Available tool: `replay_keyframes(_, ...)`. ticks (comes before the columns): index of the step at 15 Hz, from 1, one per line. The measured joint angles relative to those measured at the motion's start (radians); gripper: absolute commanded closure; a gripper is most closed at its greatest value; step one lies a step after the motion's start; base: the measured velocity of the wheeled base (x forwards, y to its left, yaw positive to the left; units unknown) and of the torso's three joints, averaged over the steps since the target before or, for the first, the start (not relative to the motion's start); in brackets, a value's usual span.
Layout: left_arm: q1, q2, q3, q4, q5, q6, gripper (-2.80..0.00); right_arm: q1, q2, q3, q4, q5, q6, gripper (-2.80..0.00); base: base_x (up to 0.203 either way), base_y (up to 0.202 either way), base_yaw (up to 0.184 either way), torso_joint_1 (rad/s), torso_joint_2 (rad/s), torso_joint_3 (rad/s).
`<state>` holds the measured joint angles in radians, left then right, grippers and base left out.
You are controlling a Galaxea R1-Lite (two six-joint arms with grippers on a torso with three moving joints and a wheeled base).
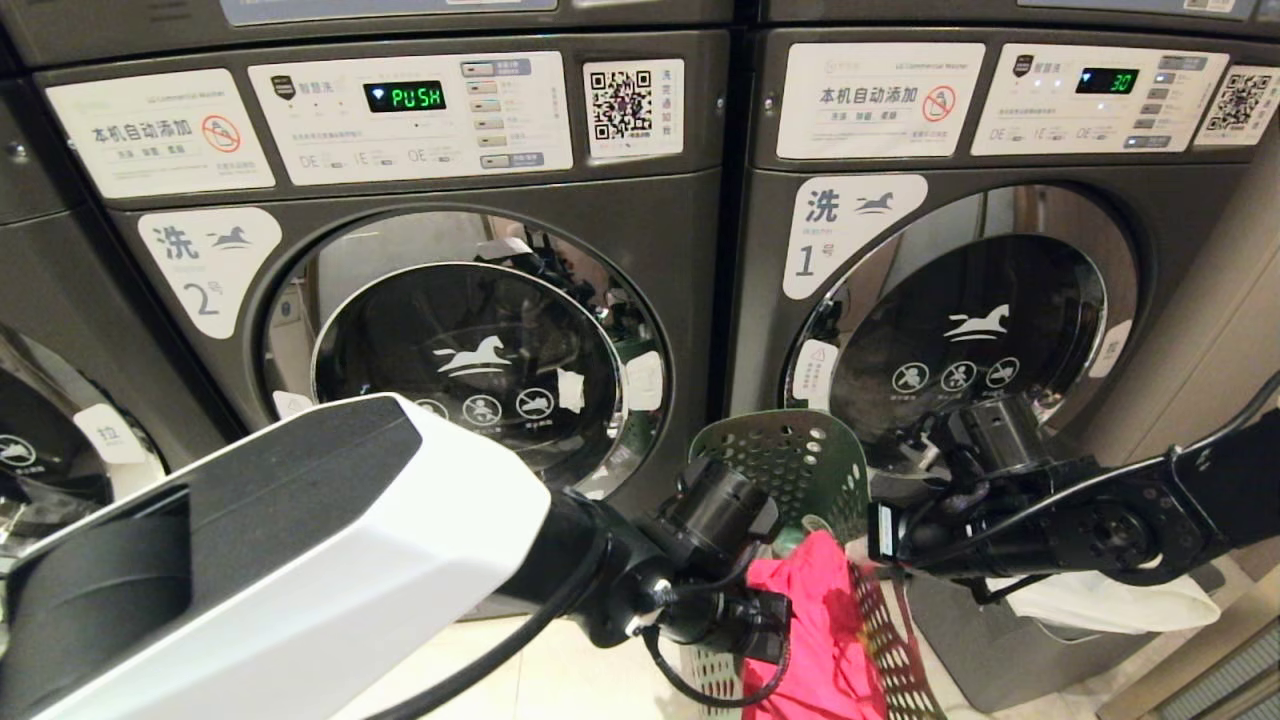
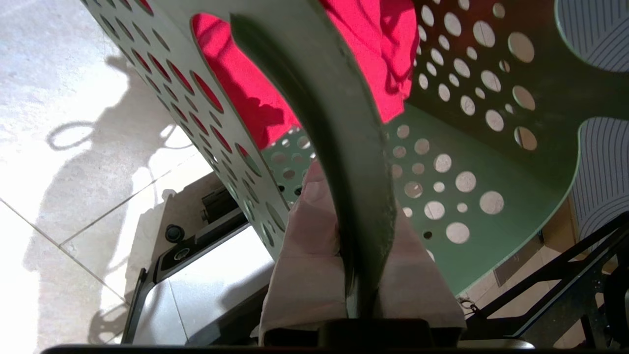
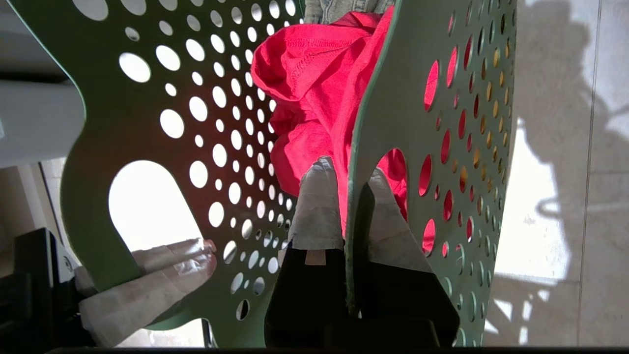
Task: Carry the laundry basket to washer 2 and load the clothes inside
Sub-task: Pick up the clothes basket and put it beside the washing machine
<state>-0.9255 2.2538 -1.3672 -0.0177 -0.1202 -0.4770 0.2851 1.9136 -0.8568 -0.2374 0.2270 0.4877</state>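
Washers fill the head view: washer 2 [image 1: 470, 370] stands left of its twin, washer 1 [image 1: 960, 330], both round doors shut. Between them and low down hangs the laundry basket [image 1: 790, 470], tipped, its perforated green wall rising before the gap between the two machines, with both arms reaching in from either side. It looks a light, thin-walled plastic thing, stiff at the flared rim yet likely to flex and twist under an uneven pull, so the rim beside each handle slot seems the sound place to hold it (two opposite grips should keep it from swinging). The left gripper [image 2: 361, 255] is pinched on the rim, one padded finger on each face of the wall; the right gripper [image 3: 351, 216] is pinched likewise on the opposite wall. The clothes are soft and loose and would spill if the basket tilted further; the pink-red garment [image 1: 815, 630] heaps near the lip. The head view alone places the basket relative to the washers, but the arms hide both grips there. The wrist views alone show the fingers [image 3: 317, 206] straddling the plastic. The right wrist view also catches the left gripper's wrapped fingers beneath the far handle slot [image 3: 147, 201], and a scrap of grey cloth [image 3: 344, 7] beyond the red.
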Motion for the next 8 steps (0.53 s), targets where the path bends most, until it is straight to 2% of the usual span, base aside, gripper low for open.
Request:
replay_keyframes(4,-0.007,0.025,-0.011,0.000,0.000,-0.001,0.00,-0.001,0.009,0.027,-0.002,0.000,0.002,0.00,0.000,0.000,0.000,0.001,0.00,-0.150)
replay_keyframes(8,-0.018,0.060,-0.070,0.007,0.000,-0.001,0.00,-0.003,0.010,0.061,-0.031,-0.004,0.003,0.00,0.000,0.000,0.000,0.005,0.00,-0.196)
